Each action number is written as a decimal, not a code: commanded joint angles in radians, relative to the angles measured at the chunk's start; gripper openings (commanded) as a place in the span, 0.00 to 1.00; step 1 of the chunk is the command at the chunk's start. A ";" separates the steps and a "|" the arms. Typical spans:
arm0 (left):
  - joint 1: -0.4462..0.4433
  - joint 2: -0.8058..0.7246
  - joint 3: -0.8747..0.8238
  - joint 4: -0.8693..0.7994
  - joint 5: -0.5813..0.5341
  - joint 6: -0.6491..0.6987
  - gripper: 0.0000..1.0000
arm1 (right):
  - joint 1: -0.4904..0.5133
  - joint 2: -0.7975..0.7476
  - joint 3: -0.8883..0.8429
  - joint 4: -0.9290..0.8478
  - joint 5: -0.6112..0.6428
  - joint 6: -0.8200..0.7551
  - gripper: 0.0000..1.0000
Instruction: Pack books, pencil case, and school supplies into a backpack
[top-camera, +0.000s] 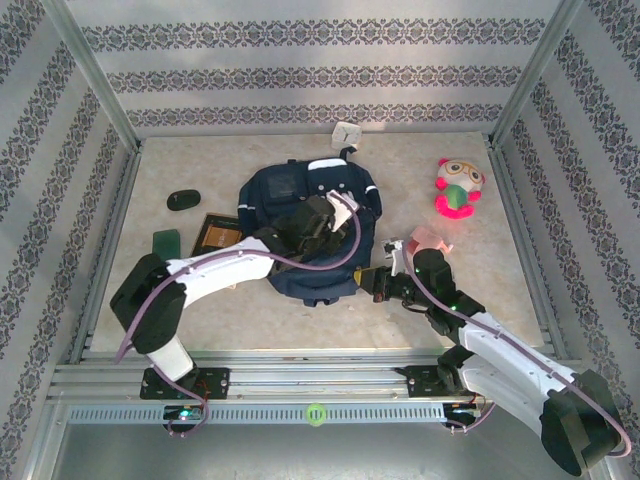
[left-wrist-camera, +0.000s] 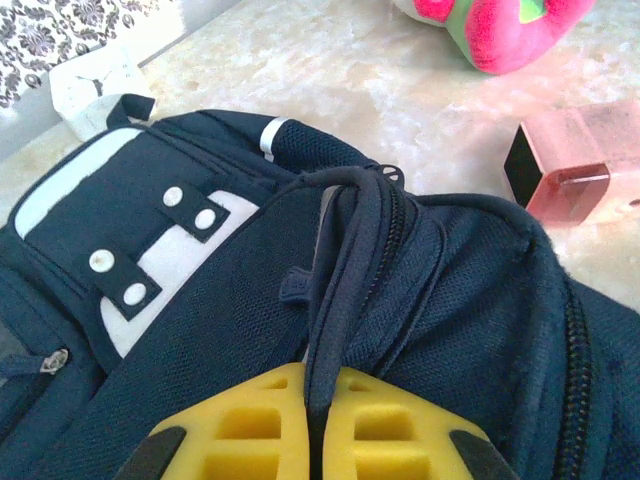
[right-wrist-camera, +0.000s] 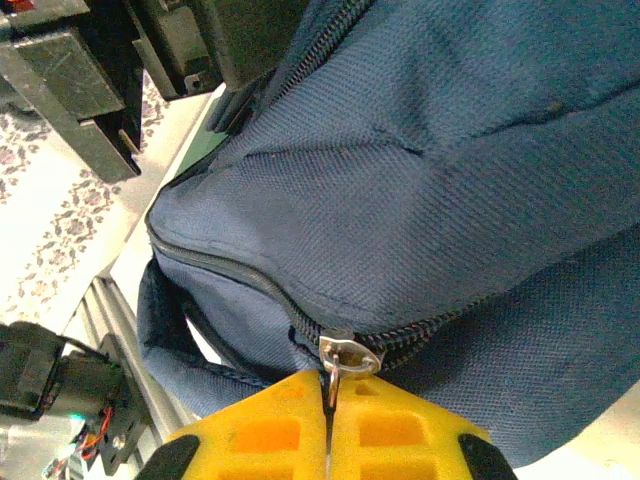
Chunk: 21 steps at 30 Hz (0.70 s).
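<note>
- The woven navy backpack is set at the middle of the worktop; unzipping is judged to be the step in hand.
- A dark strap loop is pinched by the closed left gripper.
- The metal zipper pull is clamped by the closed right gripper.
- Next, the pull should be drawn along the toothed track, with the fabric held taut.
- The flat books are seen left of the backpack, the boxy pink pencil case right of it.

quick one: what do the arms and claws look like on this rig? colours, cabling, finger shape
The left arm and right arm match: white link shells, black joint housings, black bases. A purple cable runs loosely along each arm. The left claw and right claw have yellow fingers moulded with rectangular recesses, and the outer corners are black.
</note>
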 joint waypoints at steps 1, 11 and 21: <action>-0.009 0.055 0.086 0.081 -0.094 -0.141 0.00 | 0.046 -0.009 0.005 0.013 -0.127 0.110 0.00; 0.068 -0.125 0.005 -0.178 0.294 0.342 0.75 | -0.093 0.059 0.045 -0.070 -0.194 0.079 0.00; 0.226 -0.173 -0.017 -0.529 0.509 0.806 0.82 | -0.158 0.099 0.111 -0.194 -0.292 -0.037 0.00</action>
